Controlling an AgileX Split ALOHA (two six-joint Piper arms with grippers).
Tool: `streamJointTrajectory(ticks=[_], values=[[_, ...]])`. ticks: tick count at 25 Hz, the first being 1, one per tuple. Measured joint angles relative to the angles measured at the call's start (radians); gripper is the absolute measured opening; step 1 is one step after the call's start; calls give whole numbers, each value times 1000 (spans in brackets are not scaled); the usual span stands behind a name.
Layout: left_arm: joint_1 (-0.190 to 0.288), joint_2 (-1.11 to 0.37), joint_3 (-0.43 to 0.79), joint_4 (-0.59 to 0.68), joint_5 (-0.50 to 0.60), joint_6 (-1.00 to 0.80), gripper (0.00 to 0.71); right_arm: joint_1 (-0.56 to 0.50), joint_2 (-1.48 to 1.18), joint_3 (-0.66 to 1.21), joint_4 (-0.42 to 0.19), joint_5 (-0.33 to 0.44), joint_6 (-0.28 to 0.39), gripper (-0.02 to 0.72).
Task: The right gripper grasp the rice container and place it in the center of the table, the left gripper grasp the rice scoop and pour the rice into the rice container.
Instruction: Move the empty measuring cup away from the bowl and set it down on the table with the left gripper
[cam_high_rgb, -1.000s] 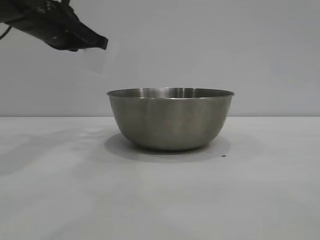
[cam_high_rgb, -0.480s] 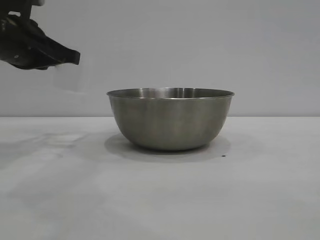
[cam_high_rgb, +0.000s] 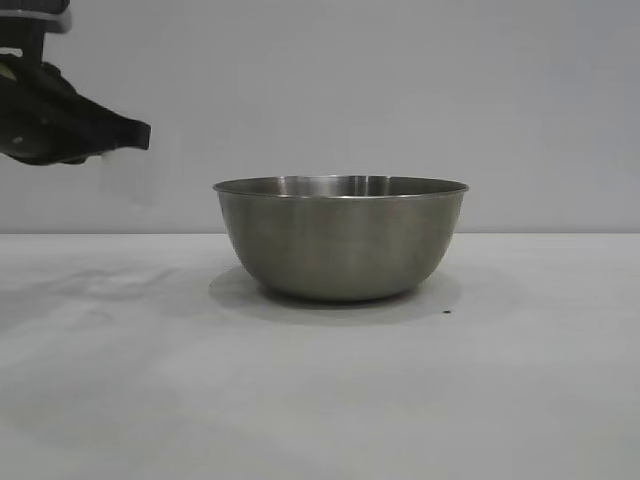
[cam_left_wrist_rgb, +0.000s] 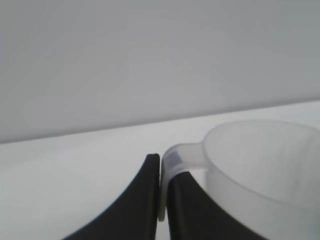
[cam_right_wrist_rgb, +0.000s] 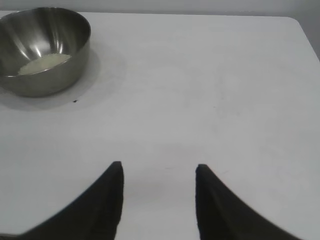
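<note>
While rice (cam_right_wrist_rgb: 44, 63) lies in the rice container (cam_high_rgb: 342, 240), left gripper (cam_left_wrist_rgb: 161, 172) jaws clamped on rice scoop (cam_left_wrist_rgb: 260, 160) handle, right gripper (cam_right_wrist_rgb: 159, 172) jaws apart, empty

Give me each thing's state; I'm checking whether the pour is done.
rice container: upright on the table, rice inside.
rice: low heap in the container's bottom.
rice scoop: upright, looks empty, held by its handle.
left gripper: shut on the scoop's handle.
right gripper: open, empty, away from the container.
</note>
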Motion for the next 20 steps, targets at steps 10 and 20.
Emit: streamJointTrajectory(ticks=[10,20], values=[[0,73,0,-23,-26,-6,0,0,0,0,0,0,0,272],[0,103,0,-25,-26,-6,0,0,0,0,0,0,0,272]])
